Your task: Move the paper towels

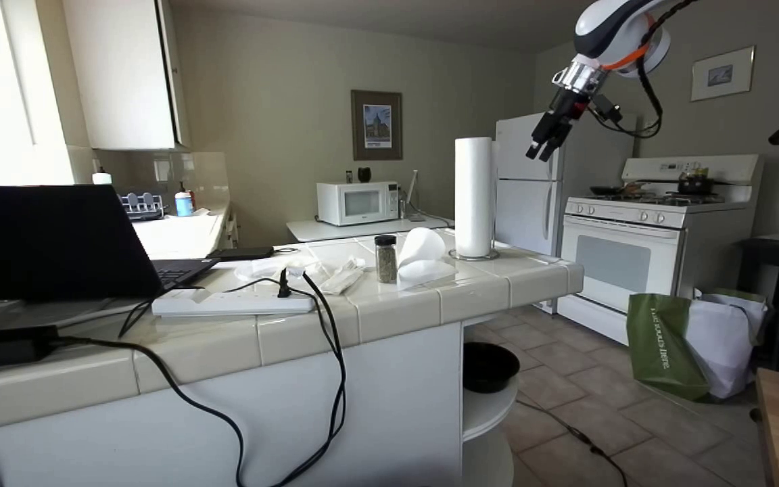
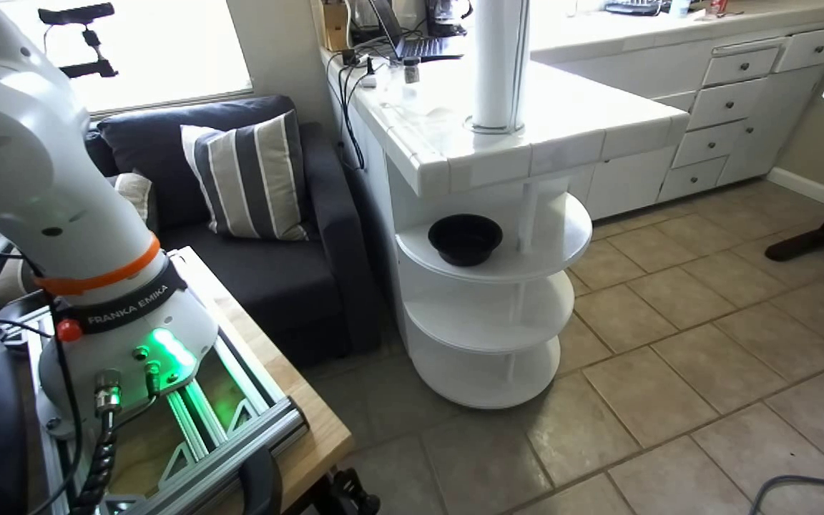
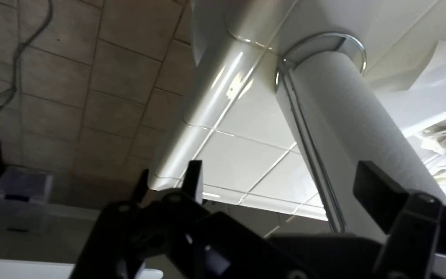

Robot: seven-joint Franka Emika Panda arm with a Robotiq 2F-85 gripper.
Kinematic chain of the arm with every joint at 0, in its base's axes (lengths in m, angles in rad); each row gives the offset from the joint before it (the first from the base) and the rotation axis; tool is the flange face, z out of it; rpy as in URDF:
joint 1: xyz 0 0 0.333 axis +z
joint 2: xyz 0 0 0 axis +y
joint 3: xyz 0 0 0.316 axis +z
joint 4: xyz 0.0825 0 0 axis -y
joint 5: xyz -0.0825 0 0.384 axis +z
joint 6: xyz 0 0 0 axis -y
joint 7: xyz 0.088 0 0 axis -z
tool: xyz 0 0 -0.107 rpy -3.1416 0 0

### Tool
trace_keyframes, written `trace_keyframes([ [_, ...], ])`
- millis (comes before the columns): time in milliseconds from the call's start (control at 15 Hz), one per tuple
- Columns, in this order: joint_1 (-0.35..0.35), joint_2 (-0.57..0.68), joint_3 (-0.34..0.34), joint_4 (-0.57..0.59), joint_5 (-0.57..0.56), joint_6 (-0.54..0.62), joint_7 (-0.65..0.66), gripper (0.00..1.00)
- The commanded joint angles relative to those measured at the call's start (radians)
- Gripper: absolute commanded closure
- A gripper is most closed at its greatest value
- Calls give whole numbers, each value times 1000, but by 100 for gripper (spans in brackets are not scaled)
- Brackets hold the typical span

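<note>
— Our gripper (image 3: 279, 174) fills the near edge of the wrist view. How do its 2 fingers (image 3: 378, 193) stand?
— Spread well apart; in an exterior view we see them near the paper towels (image 1: 474, 196), not touching.
— Where do we find the towels?
— Upright on a wire holder (image 1: 474, 258), near the end of the tiled counter (image 1: 538, 281).
— What shares the counter with them?
— We see a curled white sheet (image 1: 421, 245) just beside them, then a dark-capped jar (image 1: 386, 262), and farther along a power strip (image 1: 207, 306) and an open laptop (image 1: 51, 243).
— And below?
— We count 3 rounded shelves (image 2: 469, 322), with 1 black bowl (image 2: 466, 239) on the uppermost.
</note>
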Motion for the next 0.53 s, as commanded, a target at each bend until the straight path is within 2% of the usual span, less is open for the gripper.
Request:
trace_keyframes([
  [0, 29, -29, 7, -78, -127, 78, 197, 0],
  [267, 54, -21, 9, -92, -178, 121, 303, 0],
  [467, 73, -16, 10, -89, -182, 141, 313, 0],
])
